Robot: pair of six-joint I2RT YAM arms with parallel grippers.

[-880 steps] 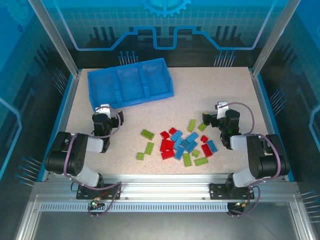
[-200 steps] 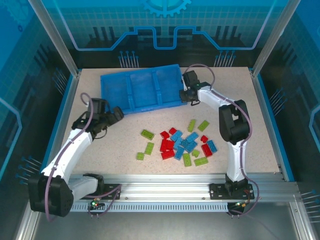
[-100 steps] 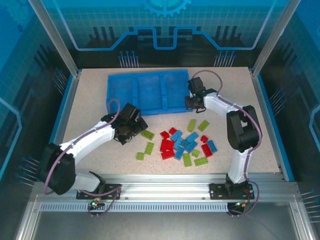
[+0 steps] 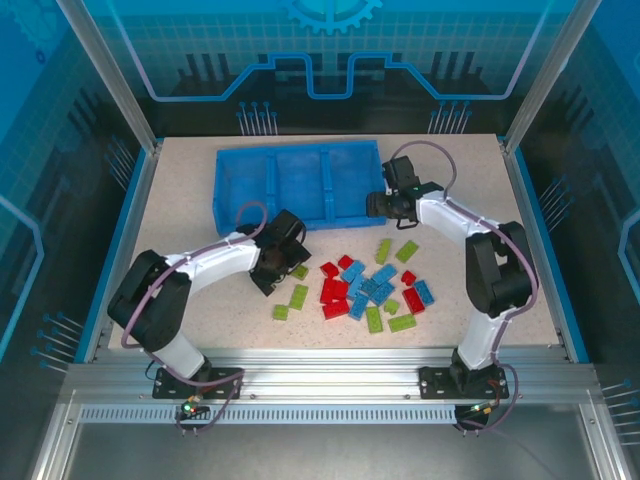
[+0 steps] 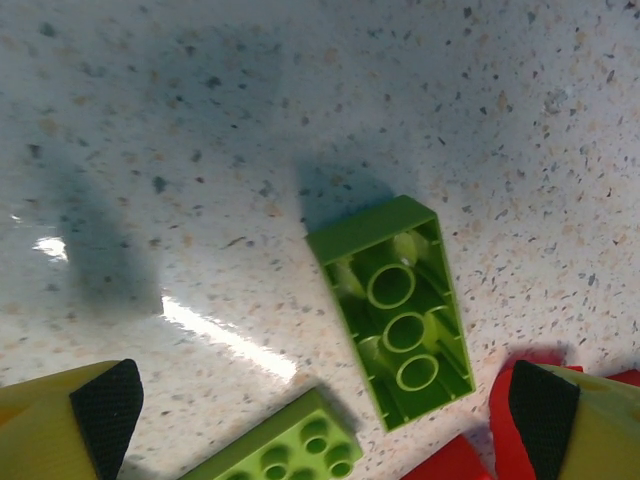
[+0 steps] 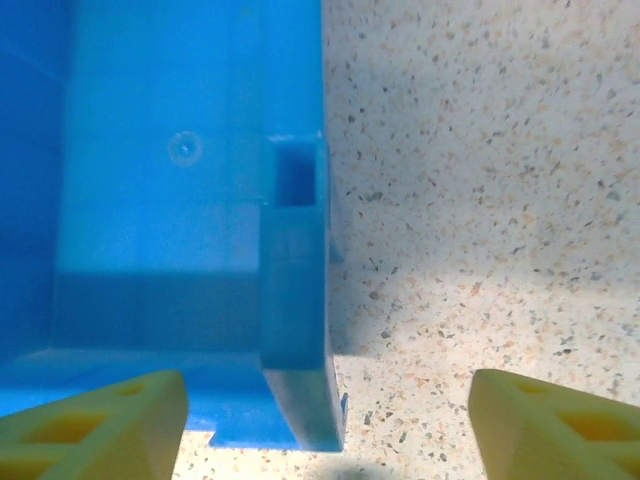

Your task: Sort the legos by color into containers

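The left gripper point(image 5: 322, 415) is hovering low over the speckled white tabletop point(image 4: 180, 200), its jaws spread wide and holding nothing. A yellow-green rectangular plastic lego brick point(image 5: 396, 312) is lying between and just ahead of the fingers, flipped so its hollow underside is facing up. It is likely to be light, rigid and slick, so a pinch across its two long sides should suit it, with enough squeeze that it is not sliding out. A second yellow-green brick point(image 5: 285, 450), studs up, is lying just beside it, and a red brick point(image 5: 503, 415) is sitting near the far finger; either could be getting nudged as the jaws close.

Further right, the remaining red, light blue and yellow-green legos point(image 4: 372, 290) are lying in a loose cluster, several touching. None is sitting in the shallow blue plastic three-compartment tray point(image 4: 300, 185) behind them.

At the tray's right near corner, the right gripper point(image 6: 328, 425) is standing wide open, straddling the corner wall point(image 6: 295, 300) without clamping it.
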